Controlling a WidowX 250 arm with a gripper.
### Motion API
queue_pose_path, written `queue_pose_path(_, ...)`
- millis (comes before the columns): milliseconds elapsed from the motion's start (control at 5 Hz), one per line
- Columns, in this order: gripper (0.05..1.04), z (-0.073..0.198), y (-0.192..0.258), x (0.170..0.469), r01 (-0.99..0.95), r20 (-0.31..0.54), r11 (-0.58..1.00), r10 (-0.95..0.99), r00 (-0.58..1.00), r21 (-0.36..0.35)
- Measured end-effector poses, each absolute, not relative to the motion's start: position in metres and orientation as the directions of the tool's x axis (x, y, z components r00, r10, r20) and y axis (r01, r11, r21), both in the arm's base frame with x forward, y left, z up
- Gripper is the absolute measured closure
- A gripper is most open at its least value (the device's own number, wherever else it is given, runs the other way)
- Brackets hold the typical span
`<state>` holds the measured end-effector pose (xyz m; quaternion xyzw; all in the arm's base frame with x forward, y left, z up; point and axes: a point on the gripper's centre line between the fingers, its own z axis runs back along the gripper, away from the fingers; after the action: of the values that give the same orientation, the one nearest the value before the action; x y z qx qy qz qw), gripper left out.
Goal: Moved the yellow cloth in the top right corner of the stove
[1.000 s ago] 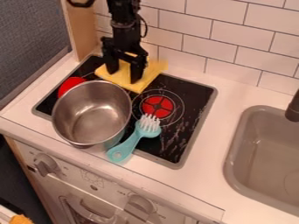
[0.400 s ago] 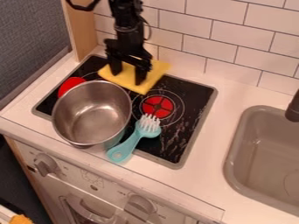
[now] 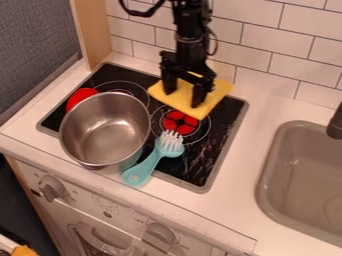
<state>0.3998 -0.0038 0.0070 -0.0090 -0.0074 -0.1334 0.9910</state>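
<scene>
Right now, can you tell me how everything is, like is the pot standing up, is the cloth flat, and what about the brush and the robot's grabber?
Yellow cloth: spread out flat, over the stove's back edge.
Gripper: open, fingers apart, down at the cloth.
Pot: upright, no lid on.
Brush: lying down, bristles up.
</scene>
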Motion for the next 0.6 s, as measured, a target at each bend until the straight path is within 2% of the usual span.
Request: queue_pose_path(600,0.084,0.008,-0.051,0.398,0.331,0.012,0.944,-0.33,0.944,-0.018)
